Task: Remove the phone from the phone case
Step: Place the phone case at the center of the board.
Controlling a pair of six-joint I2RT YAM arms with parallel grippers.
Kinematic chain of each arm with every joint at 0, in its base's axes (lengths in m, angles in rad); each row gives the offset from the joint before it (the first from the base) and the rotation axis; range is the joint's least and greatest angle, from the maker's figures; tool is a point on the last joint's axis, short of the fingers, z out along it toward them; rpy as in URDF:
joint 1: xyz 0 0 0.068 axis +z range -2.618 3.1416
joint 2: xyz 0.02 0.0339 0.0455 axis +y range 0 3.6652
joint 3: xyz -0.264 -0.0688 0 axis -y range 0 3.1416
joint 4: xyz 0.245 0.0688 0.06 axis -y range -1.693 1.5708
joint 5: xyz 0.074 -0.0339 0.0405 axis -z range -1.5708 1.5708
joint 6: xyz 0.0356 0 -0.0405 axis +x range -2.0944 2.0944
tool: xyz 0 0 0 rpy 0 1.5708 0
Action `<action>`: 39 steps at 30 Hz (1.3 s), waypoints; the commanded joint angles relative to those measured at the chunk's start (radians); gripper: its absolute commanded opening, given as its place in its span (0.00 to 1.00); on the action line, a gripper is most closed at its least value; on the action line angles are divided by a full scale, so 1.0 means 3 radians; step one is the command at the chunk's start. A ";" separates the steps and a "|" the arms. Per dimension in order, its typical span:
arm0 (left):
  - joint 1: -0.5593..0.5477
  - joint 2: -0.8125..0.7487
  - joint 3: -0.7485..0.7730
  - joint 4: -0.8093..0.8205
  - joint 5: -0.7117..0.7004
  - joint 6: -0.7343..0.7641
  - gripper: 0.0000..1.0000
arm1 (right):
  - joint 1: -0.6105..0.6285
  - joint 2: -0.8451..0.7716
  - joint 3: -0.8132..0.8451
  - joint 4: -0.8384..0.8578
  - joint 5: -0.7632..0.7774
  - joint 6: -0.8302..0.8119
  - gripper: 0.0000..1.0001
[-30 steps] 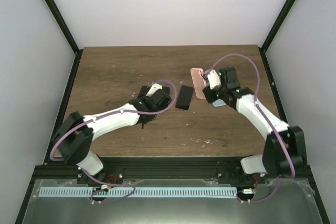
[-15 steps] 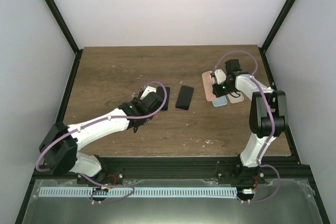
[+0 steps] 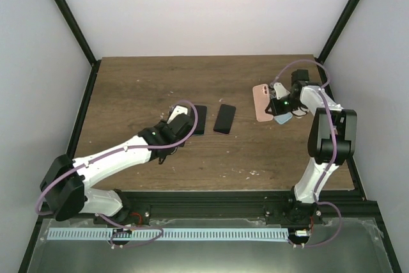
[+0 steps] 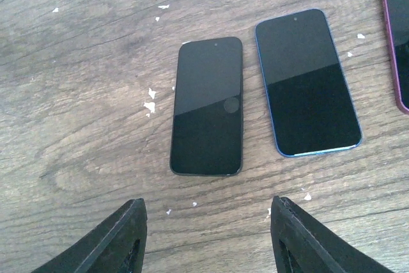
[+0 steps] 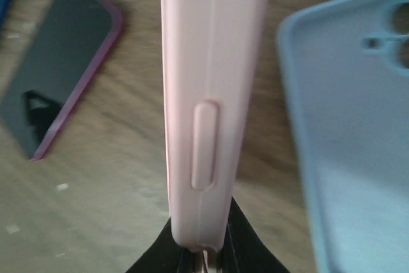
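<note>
Scene: I see a brown wooden worktop (image 3: pixel 140 87) from above, with both arms reaching out over it.
Left gripper: the left gripper (image 4: pixel 208 240) has its fingers spread, with nothing between them. It hovers just short of two phones and touches neither.
Black phone: the black phone (image 4: pixel 208 105) lies flat and screen up near the middle of the worktop.
Blue-edged phone: the blue-edged phone (image 4: pixel 308 82) lies flat just beside the black one, on its right in my left wrist view. The two are not touching.
Right gripper: the right gripper (image 5: pixel 204 250) is pinching the pink phone case (image 5: pixel 214 94) by its lower end, with the fingers pressed tight on it.
Pink phone case: the case is held off the worktop at the far right, edge-on to my right wrist camera with a side button showing. I cannot tell whether a phone sits inside it.
Light blue case: the light blue case (image 5: pixel 358 126) lies open side up on the worktop, just beside the pink one.
Maroon-edged phone: the maroon-edged phone (image 5: pixel 61 75) lies flat and screen up on the other side of the pink case.
</note>
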 commanded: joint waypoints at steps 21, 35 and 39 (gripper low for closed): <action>-0.0018 -0.0143 -0.0159 -0.0054 -0.0018 -0.0072 0.54 | 0.0234 0.0530 0.0127 -0.0544 -0.0484 0.0208 0.13; -0.0012 -0.0292 0.0123 -0.0411 -0.0021 0.0127 0.61 | 0.0167 0.0072 0.0261 -0.0565 -0.0278 0.0337 0.42; 0.0004 -0.0442 0.0393 -0.0656 -0.0069 0.0283 0.65 | 0.0150 -0.0153 0.0395 -0.0687 -0.0431 0.0225 0.43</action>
